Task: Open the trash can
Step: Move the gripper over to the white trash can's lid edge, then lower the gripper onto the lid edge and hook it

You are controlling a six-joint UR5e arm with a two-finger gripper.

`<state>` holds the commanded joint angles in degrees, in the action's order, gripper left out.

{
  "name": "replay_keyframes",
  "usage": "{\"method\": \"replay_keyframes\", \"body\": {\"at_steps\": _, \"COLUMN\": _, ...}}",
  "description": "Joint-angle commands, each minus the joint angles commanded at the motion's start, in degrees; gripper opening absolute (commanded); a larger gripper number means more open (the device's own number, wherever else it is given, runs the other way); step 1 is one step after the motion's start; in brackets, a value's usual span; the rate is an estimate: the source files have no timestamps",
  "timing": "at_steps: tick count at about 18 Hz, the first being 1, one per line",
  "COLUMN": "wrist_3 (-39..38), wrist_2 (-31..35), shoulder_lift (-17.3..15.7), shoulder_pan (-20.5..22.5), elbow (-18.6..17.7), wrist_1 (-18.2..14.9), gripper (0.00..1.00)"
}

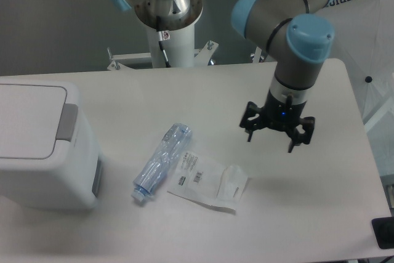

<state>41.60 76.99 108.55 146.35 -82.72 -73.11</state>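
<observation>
Your trash can (43, 146) sits at the left edge of the table (184, 90), lid flat and closed, its grey push tab (66, 122) on the side of the lid facing the rest of the table. Well to the right of the can hangs your gripper (274, 141), above the table — jaws spread wide, holding nothing. Between can and gripper lie a crushed clear plastic bottle (161, 162) and, just beside it on the far side from the can, a crumpled plastic wrapper (209, 180).
</observation>
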Motion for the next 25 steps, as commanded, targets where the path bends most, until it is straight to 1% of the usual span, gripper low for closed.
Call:
{"method": "replay_keyframes", "body": {"at_steps": 1, "wrist_3": -2.9, "wrist_2": 0.0, "shoulder_lift": 0.0, "shoulder_pan": -1.6, "elbow": 1.7, "wrist_1": -1.4, "gripper": 1.0}}
{"method": "replay_keyframes", "body": {"at_steps": 3, "wrist_3": -7.5, "wrist_2": -0.3, "shoulder_lift": -1.1, "shoulder_pan": -4.5, "elbow": 4.5, "wrist_1": -4.2, "gripper": 1.0}}
{"method": "replay_keyframes", "body": {"at_steps": 5, "wrist_3": -10.2, "wrist_2": -1.5, "shoulder_lift": -2.8, "shoulder_pan": -6.2, "elbow": 5.5, "wrist_1": -5.0, "gripper": 1.0}}
{"method": "replay_keyframes", "body": {"at_steps": 7, "wrist_3": -12.7, "wrist_2": -2.5, "shoulder_lift": -4.4, "shoulder_pan": -7.9, "elbow": 5.6, "wrist_1": -5.0, "gripper": 1.0}}
{"method": "replay_keyframes", "body": {"at_steps": 9, "wrist_3": -15.4, "wrist_2": -3.1, "shoulder_lift": -5.4, "shoulder_pan": -10.5, "elbow": 5.6, "wrist_1": -5.0, "gripper": 1.0}}
{"method": "replay_keyframes", "body": {"at_steps": 11, "wrist_3": -16.8, "wrist_2": -4.1, "shoulder_lift": -5.9, "shoulder_pan": -13.0, "elbow": 5.7, "wrist_1": -5.0, "gripper": 1.0}}
{"method": "replay_keyframes", "body": {"at_steps": 14, "wrist_3": -19.8, "wrist_2": -6.1, "shoulder_lift": -6.8, "shoulder_pan": -14.3, "elbow": 5.6, "wrist_1": -4.8, "gripper": 1.0}}
{"method": "replay_keyframes", "body": {"at_steps": 16, "wrist_3": -20.7, "wrist_2": -6.2, "shoulder_lift": -6.9, "shoulder_pan": -17.1, "elbow": 5.6, "wrist_1": -4.7, "gripper": 1.0}}
{"method": "replay_keyframes", "body": {"at_steps": 19, "wrist_3": -20.9, "wrist_2": -6.2, "shoulder_lift": -8.2, "shoulder_pan": -18.7, "elbow": 4.6, "wrist_1": -4.7, "gripper": 1.0}}
{"method": "replay_keyframes", "body": {"at_steps": 22, "wrist_3": -21.1, "wrist_2": -5.8, "shoulder_lift": -7.6, "shoulder_pan": -19.9, "elbow": 4.6, "wrist_1": -4.5, "gripper": 1.0}}
{"method": "replay_keyframes", "body": {"at_steps": 25, "wrist_3": -21.4, "wrist_2": -5.6, "shoulder_lift": -7.6, "shoulder_pan": -20.8, "elbow": 3.7, "wrist_1": -4.5, "gripper": 1.0}}
